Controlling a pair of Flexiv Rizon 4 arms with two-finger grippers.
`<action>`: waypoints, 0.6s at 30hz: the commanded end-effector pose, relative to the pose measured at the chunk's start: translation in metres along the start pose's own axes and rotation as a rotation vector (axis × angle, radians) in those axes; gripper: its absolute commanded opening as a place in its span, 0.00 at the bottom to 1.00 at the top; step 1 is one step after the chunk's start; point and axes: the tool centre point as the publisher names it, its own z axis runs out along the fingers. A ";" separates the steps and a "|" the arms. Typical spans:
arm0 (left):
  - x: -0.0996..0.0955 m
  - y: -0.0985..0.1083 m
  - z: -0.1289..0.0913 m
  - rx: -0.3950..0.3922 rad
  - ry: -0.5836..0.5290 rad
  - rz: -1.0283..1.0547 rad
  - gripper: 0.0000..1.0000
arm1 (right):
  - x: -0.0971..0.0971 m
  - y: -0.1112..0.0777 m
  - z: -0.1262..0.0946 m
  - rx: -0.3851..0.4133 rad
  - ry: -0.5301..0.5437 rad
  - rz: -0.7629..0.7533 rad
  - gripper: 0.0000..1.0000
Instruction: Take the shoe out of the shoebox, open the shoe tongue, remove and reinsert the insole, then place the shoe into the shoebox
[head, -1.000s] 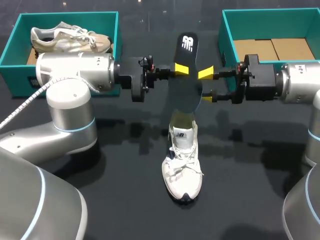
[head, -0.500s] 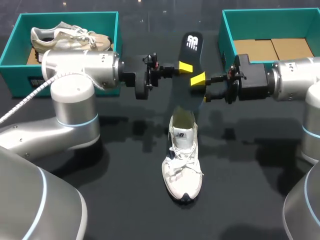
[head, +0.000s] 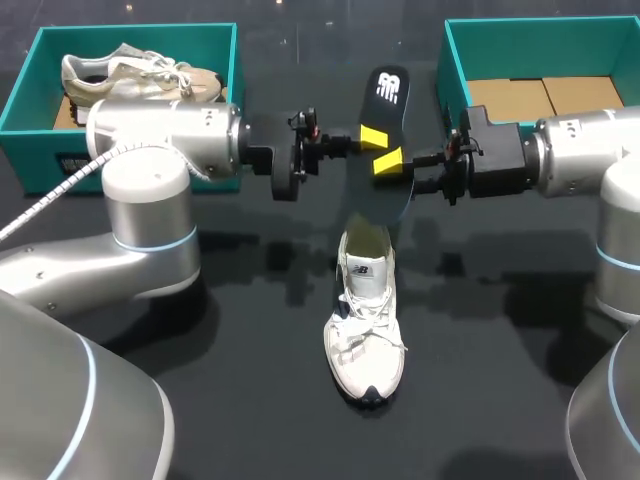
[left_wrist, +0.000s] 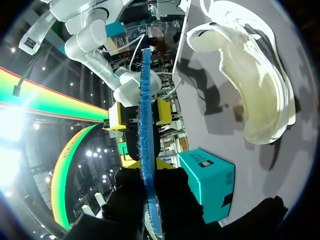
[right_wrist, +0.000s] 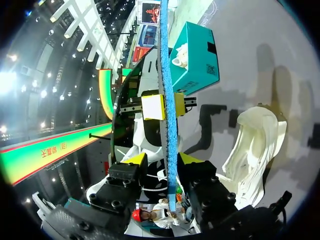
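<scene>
The insole (head: 384, 105) is up in the air over the middle of the tabletop (head: 250, 400), standing on end between the two arms, well apart from both boxes. The white shoe (head: 365, 330) sits on the tabletop just below it, toe toward the near edge.

The head view only gives you one yellow tip per side, the left one (head: 372, 137) a bit higher than the right one (head: 388, 162); the other finger of each is hidden behind the insole, so the grip can't be judged from there.

The wrist views sort it out. From the left wrist the insole (left_wrist: 146, 100) is edge-on, a thin blue strip, and the left jaws are pinching it from both sides. From the right wrist the same strip (right_wrist: 167, 75) runs between the right jaws, which are spread with a visible gap, so no pinch there. The shoe (left_wrist: 250, 75) shows off to one side of the jaws in both (right_wrist: 255, 145).

The left shoebox (head: 28, 150) holds a second shoe (head: 140, 78), and the left arm (head: 160, 140) covers its near corner. The right shoebox (head: 540, 50) shows a bare cardboard floor, partly cut off by the right arm (head: 580, 150).

The insole's lower end melts into the dark tabletop, so I can't tell whether it touches the shoe's collar.
</scene>
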 end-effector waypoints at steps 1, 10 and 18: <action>0.000 -0.003 0.000 -0.005 -0.002 0.004 0.00 | -0.002 0.002 0.004 0.002 -0.004 0.004 0.20; 0.002 -0.005 0.003 0.000 -0.008 0.007 0.00 | -0.005 0.005 0.003 -0.015 -0.004 0.021 0.19; 0.003 -0.005 0.002 -0.002 -0.012 0.007 0.00 | -0.007 0.008 0.003 -0.032 0.002 0.034 0.16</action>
